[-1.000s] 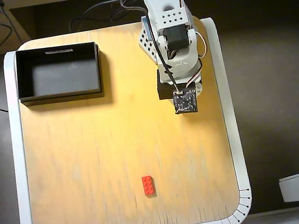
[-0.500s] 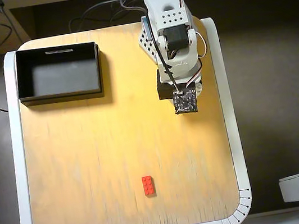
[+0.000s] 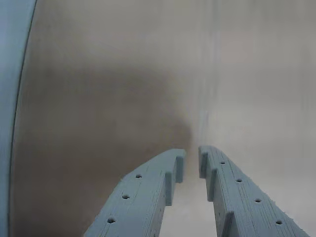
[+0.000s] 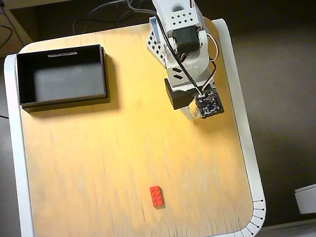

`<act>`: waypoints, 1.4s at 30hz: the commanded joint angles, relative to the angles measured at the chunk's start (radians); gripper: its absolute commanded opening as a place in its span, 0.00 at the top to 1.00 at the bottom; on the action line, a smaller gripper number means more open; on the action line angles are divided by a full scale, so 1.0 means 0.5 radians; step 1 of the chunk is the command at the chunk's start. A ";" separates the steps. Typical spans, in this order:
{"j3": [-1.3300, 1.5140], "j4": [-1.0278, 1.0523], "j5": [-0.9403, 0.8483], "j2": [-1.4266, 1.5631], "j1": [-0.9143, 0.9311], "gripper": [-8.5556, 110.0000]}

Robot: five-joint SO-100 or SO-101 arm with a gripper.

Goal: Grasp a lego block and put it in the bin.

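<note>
A wooden table [image 4: 93,165] with a white rim sits on dark floor; cables [image 4: 105,15] trail behind it.

Table [image 4: 96,182]: light wood top with a white rounded rim
Bin [image 4: 57,53]: black, open-top — near the far left corner
Lego block [image 4: 156,196]: red, lying alone near the front edge, well apart from the bin
Arm [image 4: 181,42]: white, reaching in from the top edge — gripper [image 4: 196,111] over bare wood, its jaws hidden from above

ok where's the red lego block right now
In the overhead view the lego block lies alone on the table, low and centre, near its front edge, far from the bin.
</note>
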 commanded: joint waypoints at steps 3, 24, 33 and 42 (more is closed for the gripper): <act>-0.258 -0.074 0.012 -0.479 0.083 0.93; -1.927 -0.696 0.129 -2.114 0.617 0.93; -1.948 -1.350 0.215 -2.540 0.715 0.92; -2.197 -1.368 0.163 -2.939 0.718 0.88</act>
